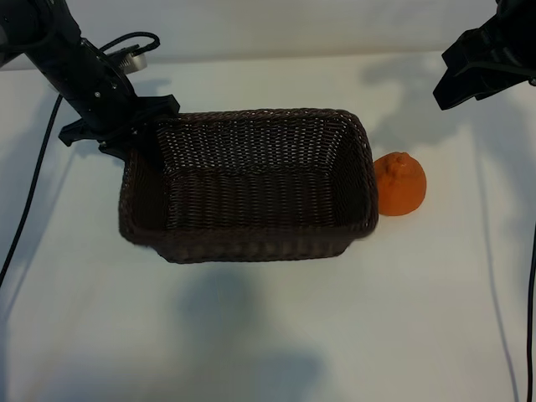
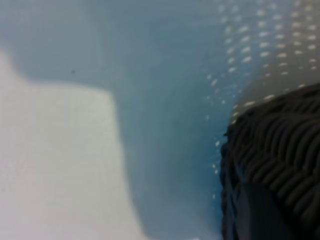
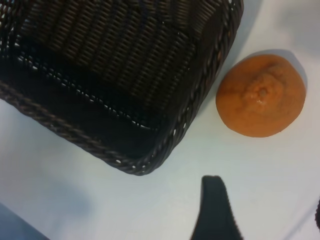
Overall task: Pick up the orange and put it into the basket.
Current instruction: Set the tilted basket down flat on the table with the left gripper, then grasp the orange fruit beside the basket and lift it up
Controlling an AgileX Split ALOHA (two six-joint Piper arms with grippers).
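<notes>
The basket (image 1: 248, 186), a large rectangular dark brown wicker piece with a braided rim, rounded corners and sloping sides, sits upright and empty near the middle of the white table (image 1: 251, 335), its long sides running parallel to the table's near edge. The orange (image 1: 400, 183), small, matte and bumpy with its knobby stem end turned upward, rests on the table just beside the basket's right short side.

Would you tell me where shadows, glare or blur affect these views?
Exterior view: soft shadows fall on the table below the basket. Left wrist view: everything blurred, a bluish shadow beside the weave. Right wrist view: sharp, glints on the braided rim, the orange evenly lit.
</notes>
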